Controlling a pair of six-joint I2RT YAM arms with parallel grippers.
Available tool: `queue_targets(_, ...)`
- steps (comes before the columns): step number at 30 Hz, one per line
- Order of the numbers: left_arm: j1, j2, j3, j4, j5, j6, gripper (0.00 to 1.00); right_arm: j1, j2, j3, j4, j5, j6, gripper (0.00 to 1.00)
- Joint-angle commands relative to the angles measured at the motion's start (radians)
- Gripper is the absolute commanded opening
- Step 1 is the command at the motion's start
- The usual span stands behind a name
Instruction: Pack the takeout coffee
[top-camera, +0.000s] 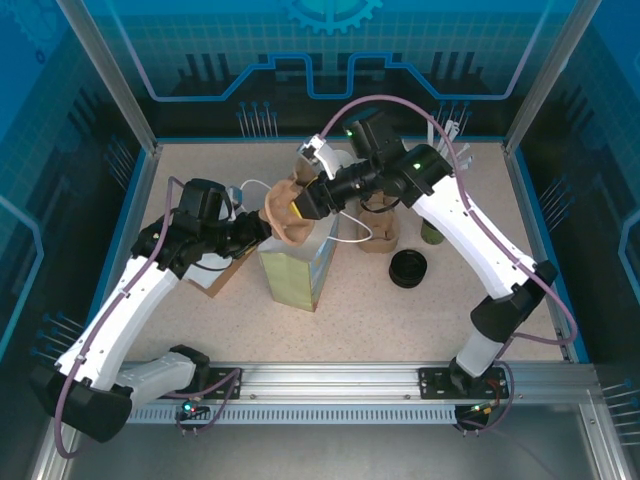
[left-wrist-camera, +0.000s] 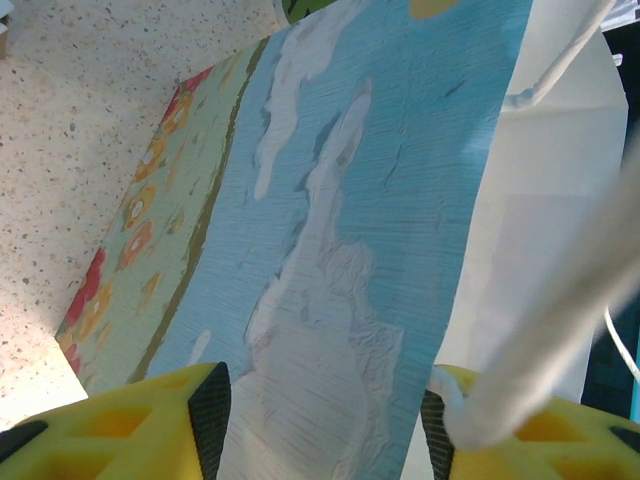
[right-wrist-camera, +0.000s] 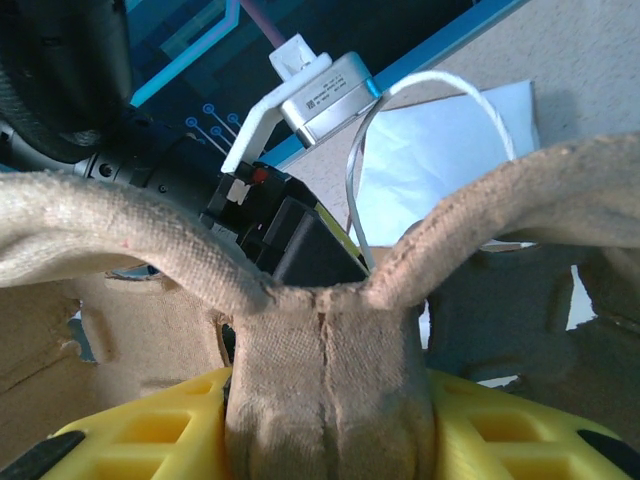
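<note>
My right gripper (right-wrist-camera: 330, 410) is shut on the central stem of a brown pulp cup carrier (right-wrist-camera: 325, 340). In the top view the right gripper (top-camera: 300, 206) holds that carrier (top-camera: 285, 222) over the mouth of a standing printed paper bag (top-camera: 292, 265). My left gripper (top-camera: 254, 231) sits at the bag's upper left edge. Its yellow fingers (left-wrist-camera: 150, 420) stand wide apart, open, facing the bag's blue and floral wall (left-wrist-camera: 330, 230). A white cord handle (left-wrist-camera: 560, 290) lies across its right finger. I cannot make out the lidded takeout coffee; the right arm covers the area behind the bag.
A stack of black lids (top-camera: 408, 268) lies right of the bag. A green holder with white wrapped sticks stands behind it. A second brown carrier (top-camera: 381, 238) sits under the right arm. White paper and a cardboard piece (top-camera: 222, 272) lie under the left arm.
</note>
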Motion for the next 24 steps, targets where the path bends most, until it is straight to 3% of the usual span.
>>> queue_targets(1,0.007,0.0,-0.016,0.002,0.016,0.01,0.55,-0.011,0.028,0.033,-0.026,-0.062,0.034,0.44)
queue_targets(9,0.006,-0.01,-0.017,-0.019,-0.006,0.018,0.54,-0.05,0.087,0.055,-0.101,-0.079,0.019,0.44)
queue_targets(24,0.006,-0.026,-0.025,-0.051,-0.022,0.03,0.53,-0.075,0.214,0.192,-0.288,0.01,-0.074,0.44)
